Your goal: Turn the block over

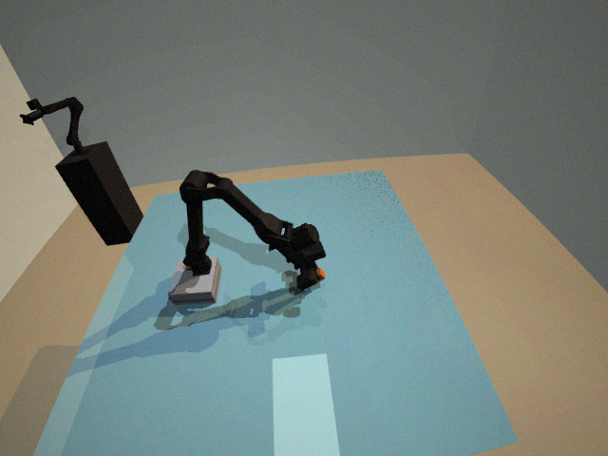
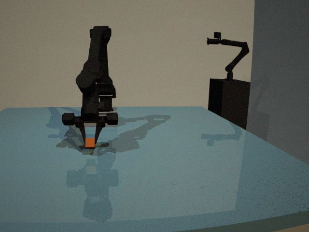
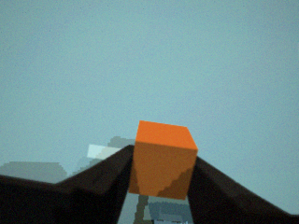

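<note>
The gripper (image 1: 313, 278) (image 2: 90, 144) (image 3: 163, 163) is shut on the orange block, one finger on each side, and points down and forward at a slant. The orange block (image 1: 321, 274) (image 2: 90, 142) (image 3: 162, 175) sticks out past the fingertips, low over the blue table top (image 1: 383, 343) (image 2: 174, 180). I cannot tell for sure whether its lower edge touches the table. The wrist view shows two plain orange faces, one brighter and one partly in shadow. No mark shows on the visible faces; the sides under the fingers are hidden.
The arm stands on a pale base block (image 1: 199, 289) at the left of the table in the top view. A second arm (image 1: 73, 123) (image 2: 237, 60) stands on a dark pedestal (image 1: 98, 196) (image 2: 224, 99) beyond the blue surface. Shadows and reflections of the arm lie around the gripper.
</note>
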You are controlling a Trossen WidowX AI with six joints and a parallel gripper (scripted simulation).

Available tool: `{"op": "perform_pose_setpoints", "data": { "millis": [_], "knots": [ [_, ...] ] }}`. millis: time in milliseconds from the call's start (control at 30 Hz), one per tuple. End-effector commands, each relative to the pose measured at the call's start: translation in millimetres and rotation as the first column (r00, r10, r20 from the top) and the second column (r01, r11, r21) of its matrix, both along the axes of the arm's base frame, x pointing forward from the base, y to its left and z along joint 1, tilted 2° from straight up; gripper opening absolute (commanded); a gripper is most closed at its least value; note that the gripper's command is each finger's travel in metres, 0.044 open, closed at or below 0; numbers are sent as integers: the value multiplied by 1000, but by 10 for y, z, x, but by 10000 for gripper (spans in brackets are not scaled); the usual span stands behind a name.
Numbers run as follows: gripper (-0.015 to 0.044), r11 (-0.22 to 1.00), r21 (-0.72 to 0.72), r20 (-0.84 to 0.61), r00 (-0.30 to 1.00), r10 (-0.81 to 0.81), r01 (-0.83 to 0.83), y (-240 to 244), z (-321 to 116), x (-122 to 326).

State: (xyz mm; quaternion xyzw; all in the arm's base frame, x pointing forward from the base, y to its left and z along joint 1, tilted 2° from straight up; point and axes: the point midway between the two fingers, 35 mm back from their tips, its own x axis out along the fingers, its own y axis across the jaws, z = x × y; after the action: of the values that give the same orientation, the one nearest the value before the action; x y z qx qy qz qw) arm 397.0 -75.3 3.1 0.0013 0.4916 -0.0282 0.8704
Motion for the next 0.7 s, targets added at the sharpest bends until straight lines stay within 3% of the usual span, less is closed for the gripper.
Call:
{"op": "perform_pose_setpoints", "data": {
  "millis": [0,667],
  "knots": [
    [0,1000,-1,42,999,6,-6,-2,-62,23],
    [0,1000,-14,340,940,12,-8,-20,-313,64]
  ]
}}
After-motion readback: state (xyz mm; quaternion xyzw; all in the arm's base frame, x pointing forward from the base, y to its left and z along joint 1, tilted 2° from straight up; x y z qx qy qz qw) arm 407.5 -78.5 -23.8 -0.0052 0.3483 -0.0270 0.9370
